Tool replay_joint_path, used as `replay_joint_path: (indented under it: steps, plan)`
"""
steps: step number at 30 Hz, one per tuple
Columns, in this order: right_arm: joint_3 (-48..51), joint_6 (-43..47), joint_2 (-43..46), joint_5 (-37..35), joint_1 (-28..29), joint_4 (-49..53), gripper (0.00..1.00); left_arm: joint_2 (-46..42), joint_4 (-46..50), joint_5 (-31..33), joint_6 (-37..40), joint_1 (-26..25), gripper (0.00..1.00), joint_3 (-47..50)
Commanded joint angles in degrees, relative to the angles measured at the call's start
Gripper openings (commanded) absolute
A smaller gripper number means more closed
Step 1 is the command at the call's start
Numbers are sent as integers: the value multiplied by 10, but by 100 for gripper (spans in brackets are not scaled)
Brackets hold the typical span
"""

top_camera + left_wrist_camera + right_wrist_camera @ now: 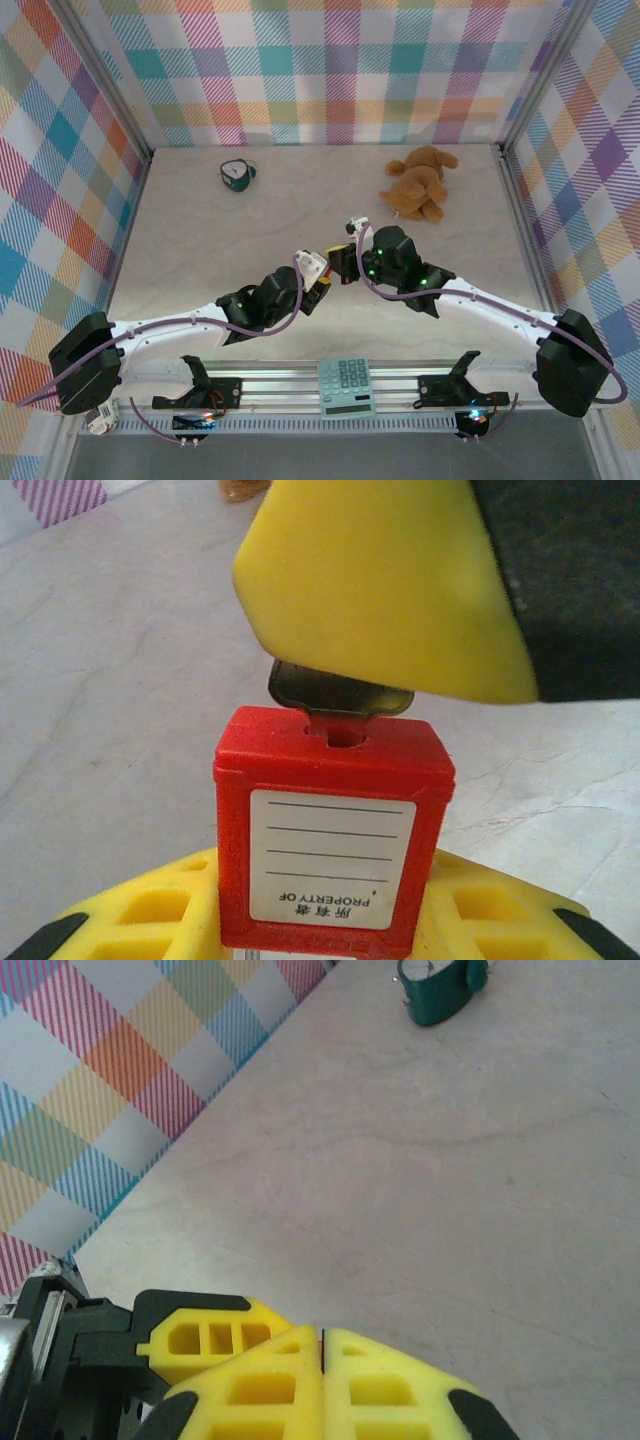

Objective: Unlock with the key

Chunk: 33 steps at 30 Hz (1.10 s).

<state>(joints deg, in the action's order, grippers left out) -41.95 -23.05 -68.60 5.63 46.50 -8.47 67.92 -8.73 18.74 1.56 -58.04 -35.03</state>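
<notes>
right end effector (322,1336): clenched on key (340,694) | key: in red padlock (330,830) | left end effector (320,915): grasping padlock

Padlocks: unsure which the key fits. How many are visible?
1 certain: the red padlock in the left gripper, mid-table. The teal item at the back may be another.

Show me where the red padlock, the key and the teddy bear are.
red padlock (333,840): left wrist view, on its white label.
key (338,693): left wrist view, on the dull metal head above the padlock.
teddy bear (418,185): top external view, on its body.
</notes>
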Motion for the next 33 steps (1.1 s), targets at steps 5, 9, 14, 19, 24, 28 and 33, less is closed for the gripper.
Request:
replay_joint_path:
  steps: [5,9,14,19,24,28,33]
  plan:
    - [-31,20,51,18,-24,159,22,-6,-41,33,-3,11,16,-12]
    - [-46,20,57,35,-31,155,29,-3,-27,35,3,11,16,-9]
    - [-58,31,75,27,-41,173,36,13,0,82,41,7,16,-28]
    - [-45,30,107,39,-108,195,40,53,1,205,138,-4,14,-70]
    - [-34,34,129,79,-190,208,45,140,-114,315,324,-44,14,-80]
    - [-30,24,142,124,-238,206,47,197,-259,365,479,-84,14,-56]
    - [-15,16,123,201,-241,174,45,249,-416,398,631,-127,14,-28]
